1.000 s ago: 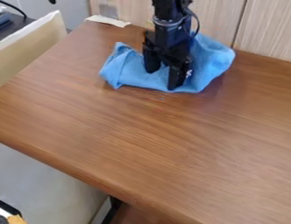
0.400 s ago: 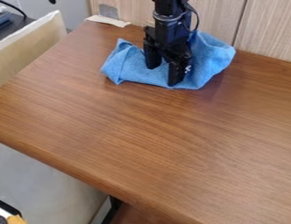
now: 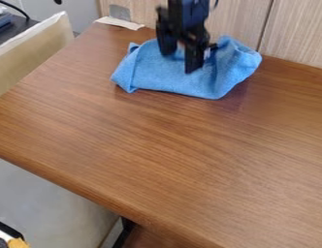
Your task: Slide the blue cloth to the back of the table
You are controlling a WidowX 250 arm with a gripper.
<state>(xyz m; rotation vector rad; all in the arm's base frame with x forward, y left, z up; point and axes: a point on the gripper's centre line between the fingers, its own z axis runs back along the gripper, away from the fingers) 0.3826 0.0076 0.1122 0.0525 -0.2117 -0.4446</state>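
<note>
1. Blue cloth (image 3: 164, 80) lies crumpled on the far part of the counter (image 3: 157, 145), near the wood-grain wall panel (image 3: 241, 24). Its long axis runs roughly left to right across the view. The left end narrows to a folded corner that points toward the near left; the right end is broader, heaped higher, and bulges toward the right.
2. Over the cloth's middle, the black gripper (image 3: 180, 62) points downward from the top edge. Its jaws are spread, with blue fabric visible between them; whether they touch the cloth cannot be told.
3. Past the cloth's left end, at the counter's far left corner, lies a pale strip (image 3: 120, 23), with a small grey plate (image 3: 120, 12) upright just behind it.
4. Farther left, a beige panel (image 3: 34, 53) slants along the counter's side, and beyond it a blue-grey device (image 3: 3, 22) sits on a dark surface (image 3: 20, 24).
5. At the lower left corner is an orange item (image 3: 18, 243).
</note>
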